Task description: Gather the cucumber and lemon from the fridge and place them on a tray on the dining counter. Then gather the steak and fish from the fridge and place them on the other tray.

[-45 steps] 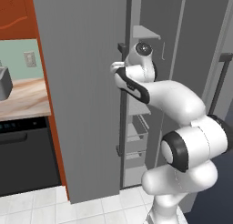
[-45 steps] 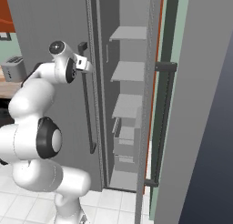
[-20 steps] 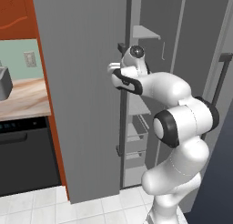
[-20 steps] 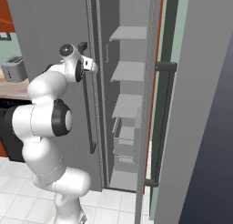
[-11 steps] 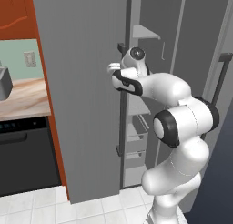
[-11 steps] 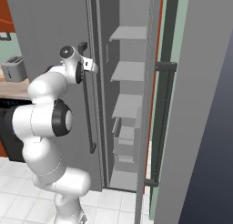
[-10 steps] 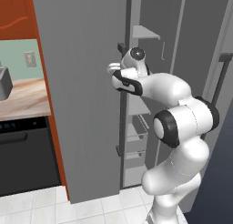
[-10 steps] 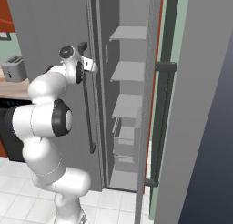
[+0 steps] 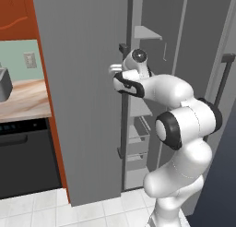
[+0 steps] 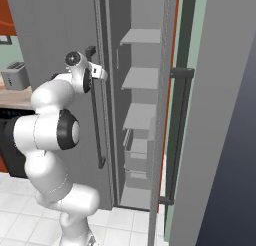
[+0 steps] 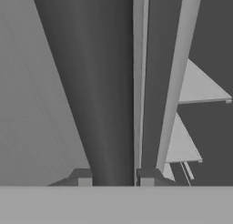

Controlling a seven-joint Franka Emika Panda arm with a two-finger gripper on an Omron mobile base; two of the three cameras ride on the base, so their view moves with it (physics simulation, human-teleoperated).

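While the fridge stands only partly open, we have our claw [image 11: 114,178] closed on the dark upright handle [image 11: 107,95] of the left door [image 9: 85,83], the bar running between the two finger tips at the bottom of the hand view. By our reckoning the job has barely begun: the door is yet to be swung wide, and none of the four foods has been fetched. We cannot see the cucumber, lemon, steak or fish anywhere, nor either tray; the shelves [image 10: 140,77] visible at centre frame look bare. From the left base view, the arm [image 9: 179,110] reaches from lower right to the door edge at centre, with a wooden counter [image 9: 23,99] at far left. From the right base view we get what that one lacks, a look down the stacked shelves and the drawers [image 10: 134,152] below them, plus the right door's handle [image 10: 177,135] right of centre.
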